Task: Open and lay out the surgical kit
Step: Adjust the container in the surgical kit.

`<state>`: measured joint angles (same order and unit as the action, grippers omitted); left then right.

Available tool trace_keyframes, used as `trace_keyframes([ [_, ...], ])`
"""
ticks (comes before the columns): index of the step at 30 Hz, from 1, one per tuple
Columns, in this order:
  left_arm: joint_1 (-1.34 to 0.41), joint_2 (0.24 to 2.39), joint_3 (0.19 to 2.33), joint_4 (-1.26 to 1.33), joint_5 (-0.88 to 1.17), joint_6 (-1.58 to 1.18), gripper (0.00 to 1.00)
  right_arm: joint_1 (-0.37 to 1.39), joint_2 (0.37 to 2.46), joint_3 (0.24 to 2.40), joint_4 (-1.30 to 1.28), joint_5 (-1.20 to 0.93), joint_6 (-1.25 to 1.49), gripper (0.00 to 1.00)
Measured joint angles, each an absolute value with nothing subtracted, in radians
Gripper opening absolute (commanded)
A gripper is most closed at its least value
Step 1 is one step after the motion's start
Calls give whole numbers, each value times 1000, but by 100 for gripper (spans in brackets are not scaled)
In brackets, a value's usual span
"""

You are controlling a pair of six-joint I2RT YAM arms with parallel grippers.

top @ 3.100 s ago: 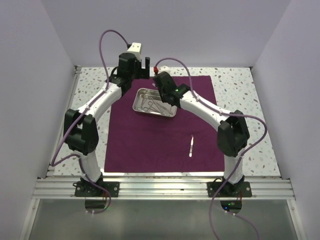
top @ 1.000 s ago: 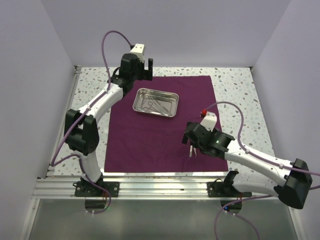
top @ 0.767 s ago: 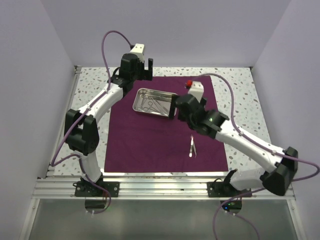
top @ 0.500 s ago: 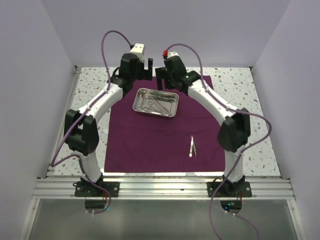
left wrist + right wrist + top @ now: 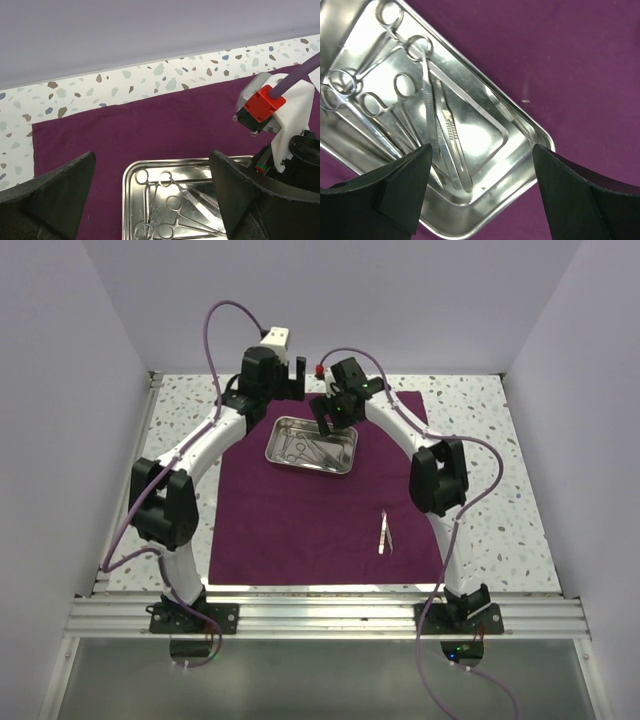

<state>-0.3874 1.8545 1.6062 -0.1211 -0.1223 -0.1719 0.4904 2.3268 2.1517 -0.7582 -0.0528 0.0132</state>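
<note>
- Done: cloth wrap (image 5: 300, 520) spread; tweezers (image 5: 384, 533) laid out on the near side of the tray (image 5: 308, 469).
- Left: I judge the instruments (image 5: 425, 100) inside the tray remain.
- Right gripper (image 5: 480, 170) and left gripper (image 5: 150, 200) are wide and empty above the tray.

Pale lilac walls (image 5: 330, 300) enclose a speckled tabletop (image 5: 480, 410), an aluminium rail (image 5: 320, 618) along its near edge.

The speckled white counter (image 5: 480, 430) carries one thing directly: a dark purple cloth (image 5: 290, 515) spread flat across the frame's centre.
</note>
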Motion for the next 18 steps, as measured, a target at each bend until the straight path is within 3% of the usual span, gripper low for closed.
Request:
trace_keyframes([
  [18, -373, 1919, 1633, -122, -126, -171, 100, 483, 2465, 2206, -764, -110, -23, 85],
])
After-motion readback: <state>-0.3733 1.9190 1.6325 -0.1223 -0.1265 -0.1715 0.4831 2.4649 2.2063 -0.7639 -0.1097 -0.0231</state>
